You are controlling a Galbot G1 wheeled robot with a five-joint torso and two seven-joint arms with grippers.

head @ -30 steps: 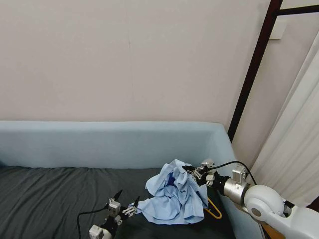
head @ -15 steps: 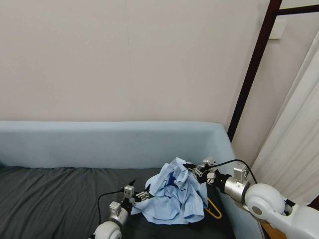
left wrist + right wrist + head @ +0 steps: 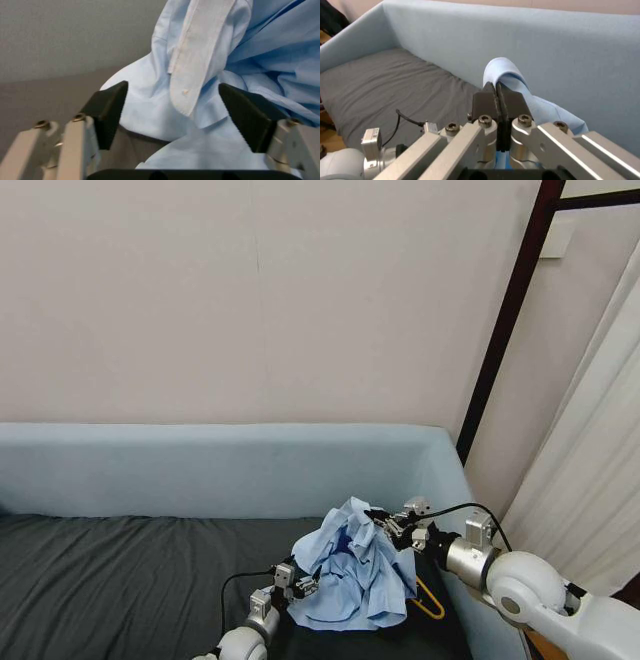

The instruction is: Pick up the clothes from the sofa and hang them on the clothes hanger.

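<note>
A crumpled light blue shirt (image 3: 352,575) lies on the dark grey seat of the sofa (image 3: 120,580), near its right end. My right gripper (image 3: 383,525) is shut on the shirt's upper fold; in the right wrist view its fingers (image 3: 496,103) press together on blue cloth (image 3: 512,80). My left gripper (image 3: 303,580) is open at the shirt's lower left edge. In the left wrist view the shirt's white-edged placket (image 3: 195,67) hangs between the two black pads (image 3: 107,108). An orange clothes hanger (image 3: 428,600) lies under the shirt's right side.
The sofa's pale blue backrest (image 3: 220,470) runs behind the shirt, and its right armrest (image 3: 455,510) is close to my right arm. A dark pole of a clothes rack (image 3: 505,320) rises at the right, beside a white curtain (image 3: 590,470).
My left gripper has moved right across the seat and reached the shirt's lower left edge. The right gripper has held its grip almost still.
</note>
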